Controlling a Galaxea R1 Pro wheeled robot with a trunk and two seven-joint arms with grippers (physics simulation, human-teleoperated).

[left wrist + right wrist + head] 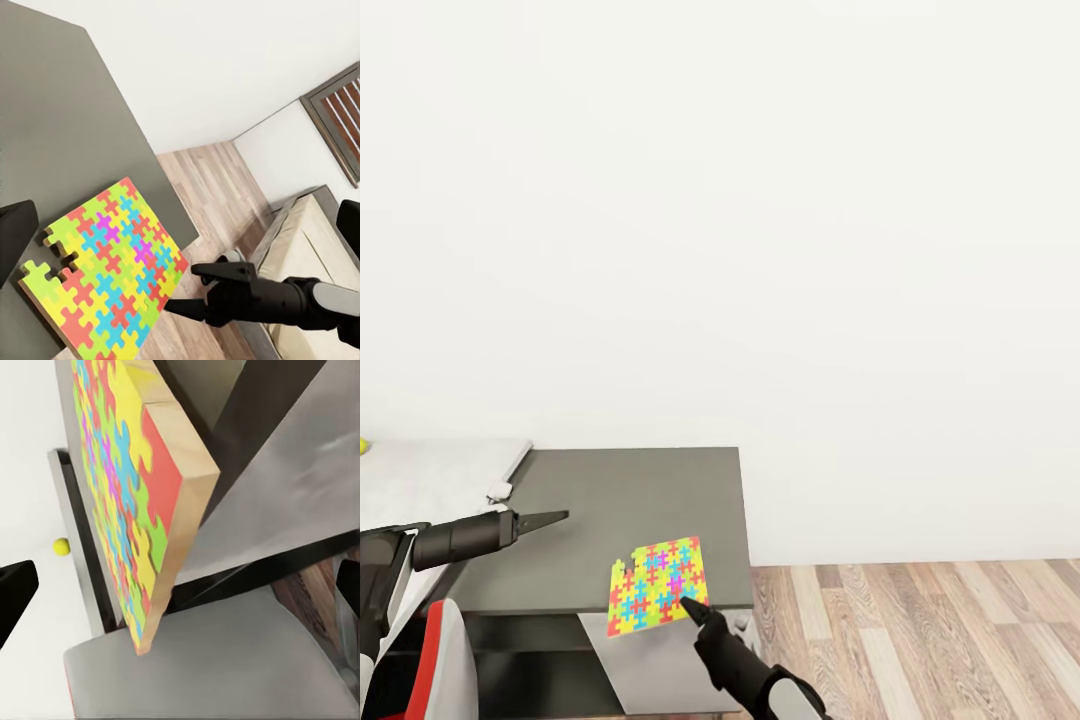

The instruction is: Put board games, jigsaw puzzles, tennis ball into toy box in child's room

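- Step in hand, as I judge it: lifting one jigsaw puzzle [658, 585] off the dark grey cabinet top [630, 490] at the end of the table, to carry it to the toy box.
- The puzzle sits tilted at the cabinet's front edge, its near corner hanging past the edge over the light cabinet door [660, 650].
- My right gripper [691, 605] meets that near corner from below; whether the fingers pinch the slab or only touch it I cannot tell. In the right wrist view the puzzle's wooden edge [176, 517] stands between the two dark fingertips, which sit wide at the frame's sides.
- My left gripper [556, 517] hovers over the cabinet top, fingers wide open, holding nothing, well apart from the puzzle.
- Tennis ball [363, 445] lies on the pale grey table top [430, 480] at far left; also seen in the right wrist view [61, 546].
- Next move calls for a firm hold on the thin slab, then a swing left along the table.
- In the way: the left arm crosses that path. The bed [300, 247] lies across the wood floor [920, 630].
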